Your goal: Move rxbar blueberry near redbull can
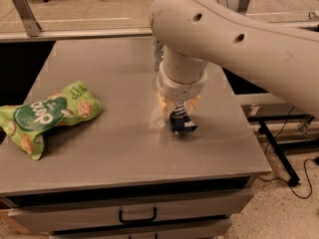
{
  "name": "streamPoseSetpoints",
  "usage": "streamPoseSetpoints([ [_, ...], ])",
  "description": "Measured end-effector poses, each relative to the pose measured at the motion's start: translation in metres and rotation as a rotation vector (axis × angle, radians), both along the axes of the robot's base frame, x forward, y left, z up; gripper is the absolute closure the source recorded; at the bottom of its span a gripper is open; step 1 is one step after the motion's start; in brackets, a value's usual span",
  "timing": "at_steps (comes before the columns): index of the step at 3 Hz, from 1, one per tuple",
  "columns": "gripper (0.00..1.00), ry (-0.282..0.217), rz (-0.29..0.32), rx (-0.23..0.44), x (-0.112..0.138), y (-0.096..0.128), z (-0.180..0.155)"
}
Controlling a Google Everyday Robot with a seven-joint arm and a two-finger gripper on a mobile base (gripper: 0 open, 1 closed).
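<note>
The rxbar blueberry (182, 124), a small dark navy wrapper with white lettering, hangs tilted between the yellowish fingers (165, 106), with its lower end at the grey tabletop (114, 143). My gripper (178, 111) points straight down over the table's right-centre and is shut on the bar's upper end. The redbull can (158, 55) stands behind the arm; only a silver-and-blue strip shows left of the wrist, and the rest is hidden. The bar is a short way in front of the can.
A green crinkled chip bag (48, 115) lies at the table's left edge. The big white arm (234, 39) reaches in from the upper right. A drawer handle (137, 216) is below the front edge. A railing (75, 31) runs behind the table.
</note>
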State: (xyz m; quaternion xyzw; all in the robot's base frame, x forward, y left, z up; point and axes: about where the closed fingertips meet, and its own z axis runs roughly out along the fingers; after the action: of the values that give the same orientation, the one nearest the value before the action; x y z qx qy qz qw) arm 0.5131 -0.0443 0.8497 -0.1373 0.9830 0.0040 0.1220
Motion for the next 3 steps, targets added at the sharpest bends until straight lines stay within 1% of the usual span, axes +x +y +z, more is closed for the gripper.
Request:
streamPoseSetpoints([
  [1,1.0,-0.081,0.026,0.027,0.046,0.011,0.017],
  [2,0.98,-0.121,0.047,0.032,0.1,0.029,0.013],
  [3,0.75,-0.133,0.053,0.015,0.133,0.037,0.004],
])
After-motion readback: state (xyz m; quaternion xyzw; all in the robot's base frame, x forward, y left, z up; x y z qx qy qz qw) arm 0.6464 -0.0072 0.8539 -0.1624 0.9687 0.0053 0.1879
